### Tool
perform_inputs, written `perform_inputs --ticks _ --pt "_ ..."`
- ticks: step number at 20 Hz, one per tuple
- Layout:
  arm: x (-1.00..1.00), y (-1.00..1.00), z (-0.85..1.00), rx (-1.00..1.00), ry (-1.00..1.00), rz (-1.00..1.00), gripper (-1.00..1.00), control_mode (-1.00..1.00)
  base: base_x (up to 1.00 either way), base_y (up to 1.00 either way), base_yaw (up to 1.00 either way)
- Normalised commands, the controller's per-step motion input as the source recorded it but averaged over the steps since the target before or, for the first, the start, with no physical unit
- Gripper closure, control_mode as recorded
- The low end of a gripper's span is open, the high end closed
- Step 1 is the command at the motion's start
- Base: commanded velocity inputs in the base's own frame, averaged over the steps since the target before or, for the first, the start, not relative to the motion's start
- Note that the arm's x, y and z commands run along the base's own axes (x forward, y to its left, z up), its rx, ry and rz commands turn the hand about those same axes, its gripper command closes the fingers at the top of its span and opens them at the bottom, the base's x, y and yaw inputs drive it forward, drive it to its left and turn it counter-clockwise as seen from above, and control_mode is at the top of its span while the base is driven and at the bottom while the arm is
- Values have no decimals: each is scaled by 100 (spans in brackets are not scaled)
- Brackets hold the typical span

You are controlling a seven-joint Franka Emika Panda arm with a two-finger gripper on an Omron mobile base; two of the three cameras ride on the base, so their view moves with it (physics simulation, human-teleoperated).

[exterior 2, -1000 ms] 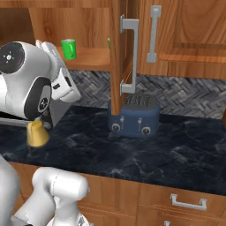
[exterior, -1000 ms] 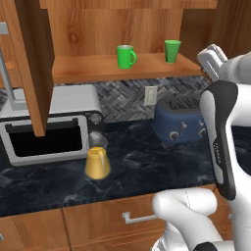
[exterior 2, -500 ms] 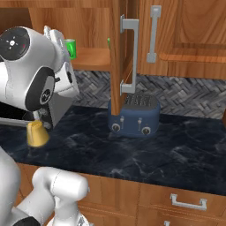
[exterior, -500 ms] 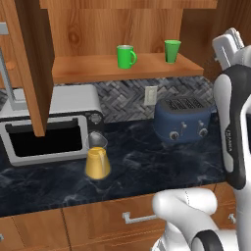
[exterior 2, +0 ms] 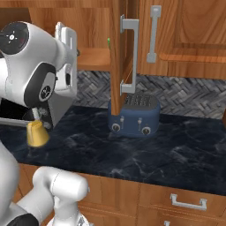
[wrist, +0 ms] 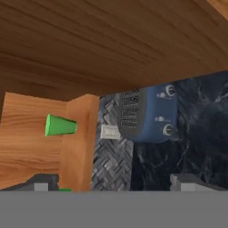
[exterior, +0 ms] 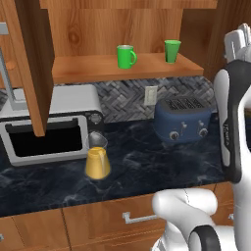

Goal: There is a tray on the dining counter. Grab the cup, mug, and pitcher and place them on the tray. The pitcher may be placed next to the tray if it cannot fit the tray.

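The gripper point(wrist: 114, 181) stands wide open with nothing between its fingers point(wrist: 42, 182), raised high at the right end of the open wooden shelf point(exterior: 122, 68) (in the left base view the hand point(exterior: 238, 41) sits at the right edge of the picture, about level with that shelf). The cup point(exterior: 172, 51) stands upright near the shelf's right end, well apart from the hand and to its left in the left base view. The hand view is rolled onto its side, so there the cup point(wrist: 61, 125) appears lying sideways, above the left fingertip and clear of both tips. The mug point(exterior: 126, 56) stands on the same shelf further left of the cup, its handle turned toward the cup, and farther from the hand. The pitcher point(exterior: 97, 157) stands upright on the black counter point(exterior: 147, 166) below, just in front of the microwave point(exterior: 46, 130) and well below and left of the hand; in the right base view its orange body point(exterior 2: 37, 133) shows low beside the arm. A blue toaster point(exterior: 184, 120) sits on the counter against the herringbone backsplash point(exterior: 125, 98), roughly under the cup.
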Motion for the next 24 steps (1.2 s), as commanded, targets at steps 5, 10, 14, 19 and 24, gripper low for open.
perform_inputs --ticks 5,10,14,19,24 --pt "1 -29 0 14 0 -11 -100 -100 0 0 0" --pt "19 -11 1 5 -1 -9 -100 -100 0 0 0" --pt "22 0 0 1 -2 1 -100 -100 0 0 0" --pt "16 0 0 3 -2 6 -100 -100 0 0 0" --pt "38 5 0 0 0 0 -100 -100 0 0 0"
